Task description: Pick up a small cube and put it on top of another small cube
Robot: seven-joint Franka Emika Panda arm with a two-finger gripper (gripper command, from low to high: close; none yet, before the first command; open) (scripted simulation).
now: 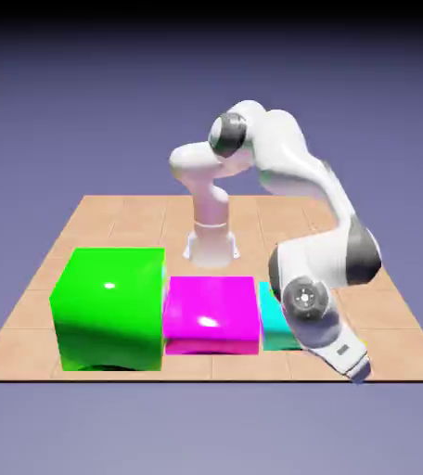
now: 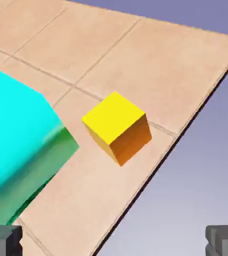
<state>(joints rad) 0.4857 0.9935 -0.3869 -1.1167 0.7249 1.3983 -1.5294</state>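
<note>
Between the hand's (image 2: 114, 241) open fingers, nothing; ahead, the small cube (image 2: 117, 128).Beyond the hand (image 2: 114, 241) lies the small cube (image 2: 117, 128).

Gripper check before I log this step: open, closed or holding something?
Gripper: open, fingertips wide apart, nothing held; the yellow-and-orange cube sits on the table ahead.

Simulated robotics workspace on a tiled tabletop

This is a rendered robot test scene; a white jointed robot arm with dark grey joint covers (image 1: 275, 153) rises from a flat, pale tan tabletop marked with tile lines (image 1: 132, 223); a plain blue-violet backdrop (image 1: 57, 121) surrounds it; big glossy blocks, one green (image 1: 113, 306), one magenta (image 1: 212, 311), one cyan (image 2: 18, 135), stand there as simple props; in the hand view a small yellow-and-orange cube (image 2: 117, 127) sits near the tabletop's dark edge.
</note>
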